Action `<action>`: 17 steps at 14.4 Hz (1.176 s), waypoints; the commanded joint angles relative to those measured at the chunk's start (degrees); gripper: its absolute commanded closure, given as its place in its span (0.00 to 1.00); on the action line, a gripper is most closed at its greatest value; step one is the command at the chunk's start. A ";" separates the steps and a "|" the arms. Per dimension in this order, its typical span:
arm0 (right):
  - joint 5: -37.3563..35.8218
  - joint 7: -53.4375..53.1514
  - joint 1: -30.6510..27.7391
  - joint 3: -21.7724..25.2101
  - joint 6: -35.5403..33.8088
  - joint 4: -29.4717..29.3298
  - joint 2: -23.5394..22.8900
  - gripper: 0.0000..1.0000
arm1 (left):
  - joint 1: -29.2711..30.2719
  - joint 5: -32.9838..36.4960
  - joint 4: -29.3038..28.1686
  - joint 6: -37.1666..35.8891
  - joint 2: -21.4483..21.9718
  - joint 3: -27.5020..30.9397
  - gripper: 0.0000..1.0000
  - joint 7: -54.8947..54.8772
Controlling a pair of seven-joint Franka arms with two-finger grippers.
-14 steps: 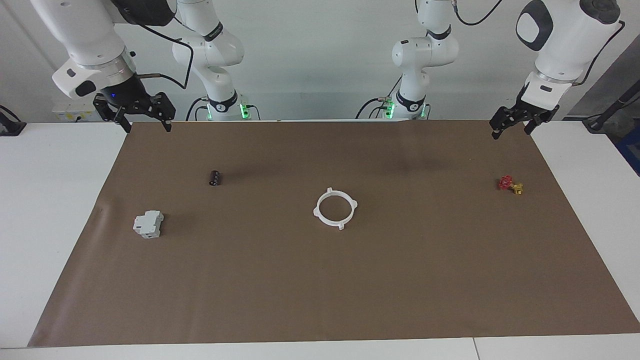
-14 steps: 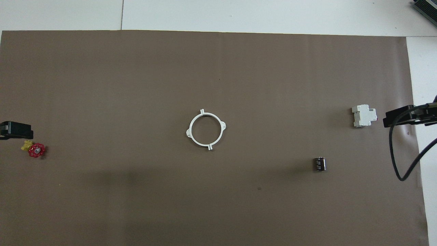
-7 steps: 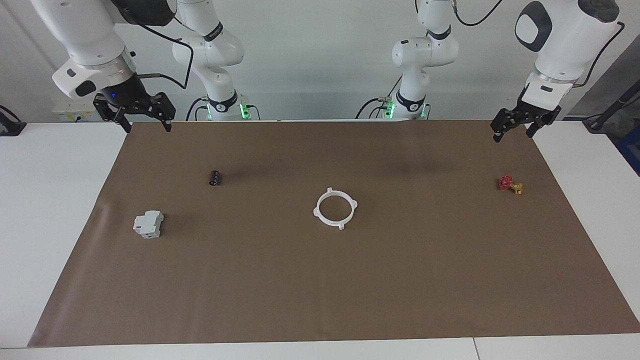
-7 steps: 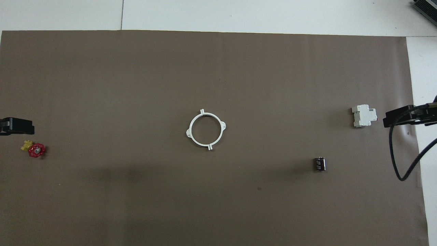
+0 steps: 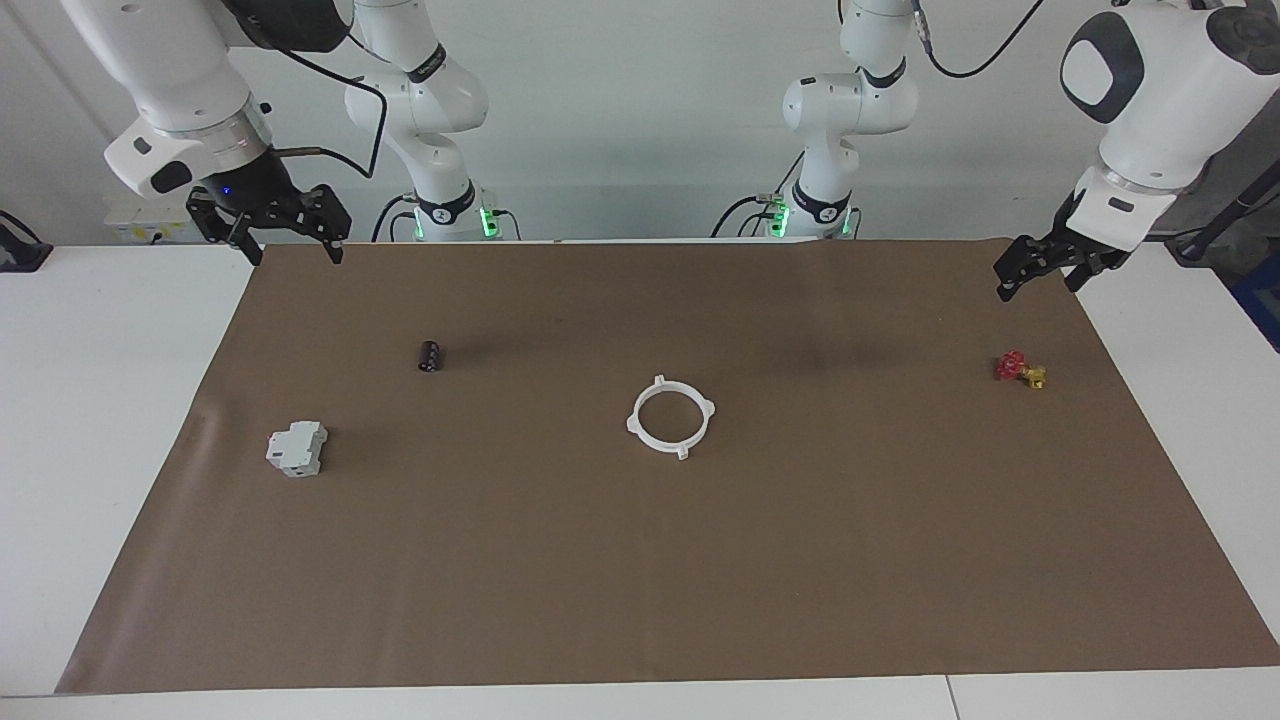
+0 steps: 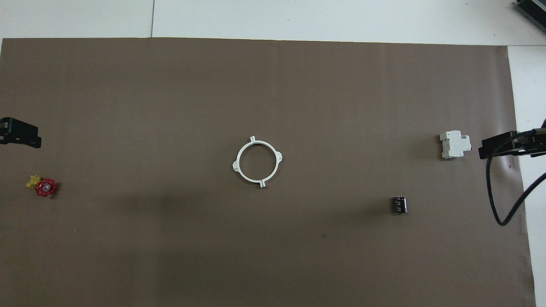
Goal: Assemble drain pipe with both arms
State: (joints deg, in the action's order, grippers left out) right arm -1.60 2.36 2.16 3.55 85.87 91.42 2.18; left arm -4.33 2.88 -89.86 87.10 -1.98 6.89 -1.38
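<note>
Grey-white block [image 5: 297,448], black cylinder [image 5: 429,355], red valve [image 5: 1018,368]

facing view: high, across the desk [image 5: 100,420], looking toward both arm bases; wide, whole brown mat [image 5: 800,560] in frame
overhead view: high above the robots' end, looking steeply down and forward; mat [image 6: 170,106] fills the frame
shared: mat, seen half a turn apart
</note>
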 commanded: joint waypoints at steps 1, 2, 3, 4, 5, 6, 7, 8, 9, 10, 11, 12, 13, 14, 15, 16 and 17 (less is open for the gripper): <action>0.37 1.25 -0.49 -0.29 0.61 -0.54 -0.42 0.00 | -1.12 -0.77 3.38 -5.71 0.12 0.06 0.00 -1.78; 0.37 1.25 -0.49 -0.29 0.61 -0.54 -0.42 0.00 | -1.03 -0.77 3.38 -6.41 0.22 -0.47 0.00 -4.22; 0.37 1.33 -0.49 -0.29 0.61 -0.54 -0.42 0.00 | -1.03 -0.86 3.38 -6.59 0.31 -0.65 0.00 -7.29; 0.37 1.33 -0.49 -0.29 0.61 -0.54 -0.42 0.00 | -1.03 -1.04 2.77 -6.25 0.57 -0.65 0.00 -8.28; 0.37 1.33 -0.49 -0.29 0.96 -0.54 -0.42 0.00 | -1.03 -1.04 1.98 -5.90 1.36 -0.74 0.00 -8.20; 0.37 1.42 -0.49 -0.29 1.40 -0.54 -0.42 0.00 | -1.03 -1.04 2.14 -5.81 1.36 -0.57 0.00 -8.20; 0.37 1.42 -0.49 -0.29 1.49 -0.54 -0.42 0.00 | -1.03 -1.04 2.41 -5.37 1.36 -0.65 0.00 -7.85; 0.37 1.42 -0.40 -0.29 1.49 -0.45 -0.42 0.00 | -1.12 -0.95 2.58 -4.23 1.28 -0.74 0.00 -7.68; 0.37 1.42 -0.49 -0.29 1.49 -0.45 -0.42 0.00 | -1.12 -0.86 2.50 -2.92 1.28 -0.74 0.00 -7.59; 0.37 1.42 -0.49 -0.29 1.49 -0.45 -0.42 0.00 | -1.12 -0.51 2.58 -1.77 1.10 -0.65 0.00 -5.67; 0.37 1.42 -0.40 -0.29 1.49 -0.54 -0.42 0.00 | -1.12 -0.34 2.93 -0.28 0.93 -0.74 0.00 -2.26; 0.37 1.42 -0.49 -0.29 1.49 -0.45 -0.42 0.00 | -1.38 -0.33 3.02 0.78 0.84 -0.83 0.00 0.91; 0.37 1.42 -0.40 -0.29 1.49 -0.45 -0.42 0.00 | -2.69 -0.33 3.03 1.13 0.75 -0.48 0.00 1.46; 0.37 1.42 -0.40 -0.29 1.49 -0.45 -0.42 0.00 | -3.05 -0.42 3.03 0.88 0.57 -0.21 0.00 1.38; 0.37 1.42 -0.49 -0.29 1.41 -0.45 -0.42 0.00 | -3.14 -0.42 3.03 0.44 0.66 -0.47 0.00 1.47; 0.37 1.42 -0.40 -0.29 1.49 -0.45 -0.42 0.00 | -3.23 -0.42 3.11 0.52 0.66 -0.65 0.00 1.47; 0.37 1.42 -0.40 -0.29 1.49 -0.45 -0.42 0.00 | -3.32 -0.42 3.11 0.70 0.75 -1.00 0.00 1.47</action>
State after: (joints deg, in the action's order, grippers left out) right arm -1.60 2.36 2.16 3.54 86.68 91.42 2.18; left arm -6.71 2.71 -87.20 87.40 -1.47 5.67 -0.95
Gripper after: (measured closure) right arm 0.000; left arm 0.000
